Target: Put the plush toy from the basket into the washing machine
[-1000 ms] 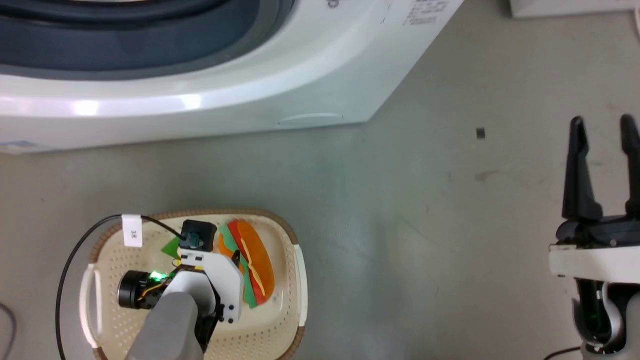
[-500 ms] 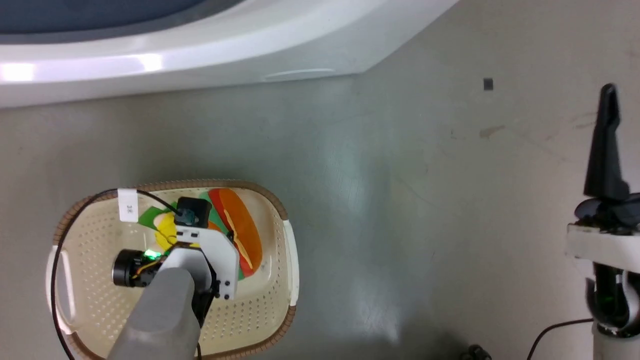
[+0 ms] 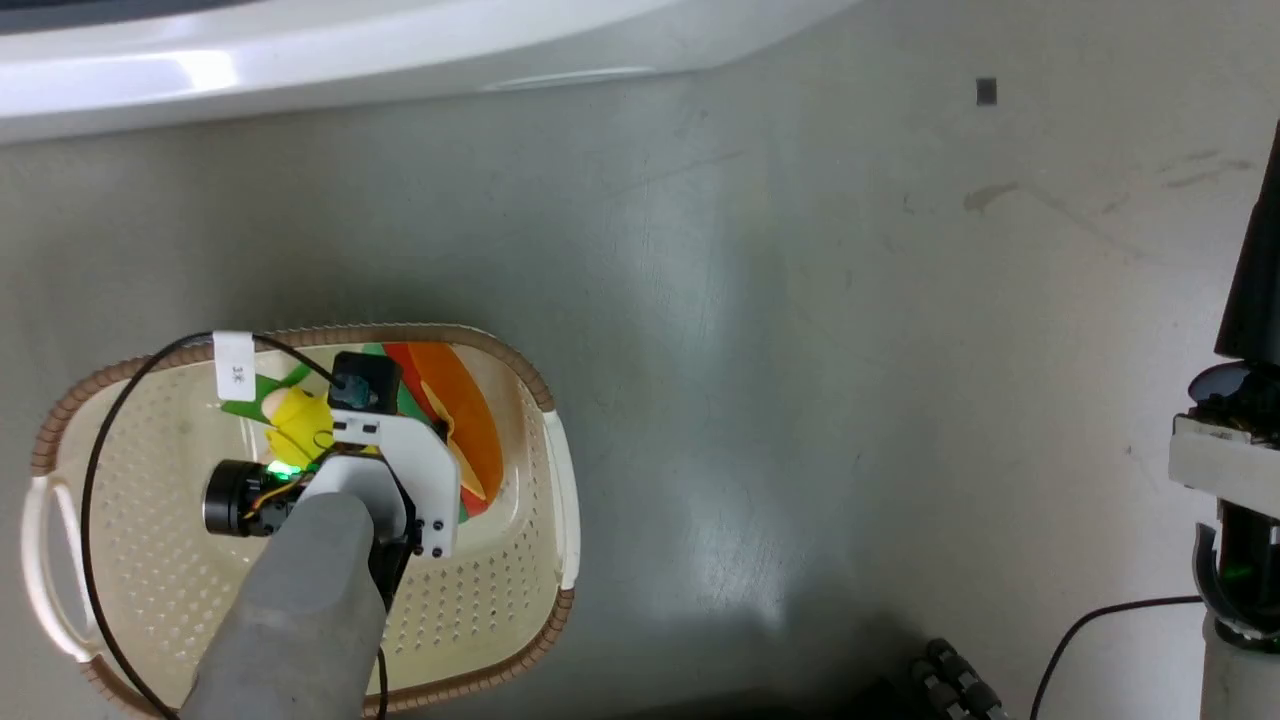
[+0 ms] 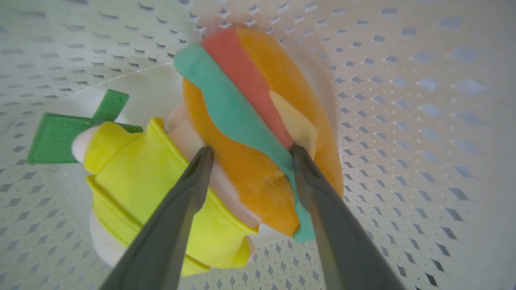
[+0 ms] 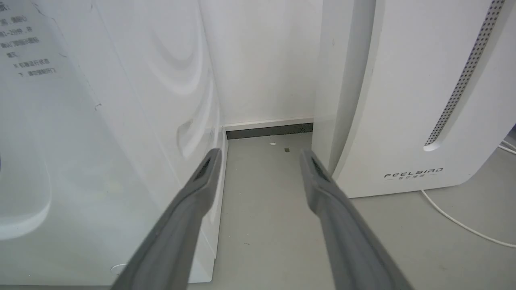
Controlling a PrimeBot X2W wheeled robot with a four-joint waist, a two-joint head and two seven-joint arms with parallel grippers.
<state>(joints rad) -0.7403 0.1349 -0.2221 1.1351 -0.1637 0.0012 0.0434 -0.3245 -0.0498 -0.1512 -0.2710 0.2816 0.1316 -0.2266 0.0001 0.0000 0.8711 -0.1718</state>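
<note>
The plush toy (image 3: pixel 465 420) lies in the cream basket (image 3: pixel 548 400) at its far right end: orange bun, red and green layers, and a yellow figure (image 3: pixel 295 425) beside it. My left gripper (image 4: pixel 250 152) points down into the basket and is open. Its two fingers straddle the nearer orange bun half (image 4: pixel 246 177), with the tips touching the toy. The washing machine (image 3: pixel 300 60) shows as a white lower edge along the top. My right gripper (image 5: pixel 260 152) hangs open and empty between the washing machine's side (image 5: pixel 100 121) and another appliance.
A white FEELBIRD appliance (image 5: pixel 403 100) stands right of the washing machine, with a narrow strip of grey floor between them. A white cable (image 5: pixel 463 225) runs on the floor by it. A black cable (image 3: pixel 95 480) loops over the basket. A black ribbed part (image 3: pixel 955 680) shows at the bottom.
The head camera has shifted, sliding the washing machine up and the right gripper toward the right edge. My left wrist has come down toward the toy, and the yellow figure has come into sight.
</note>
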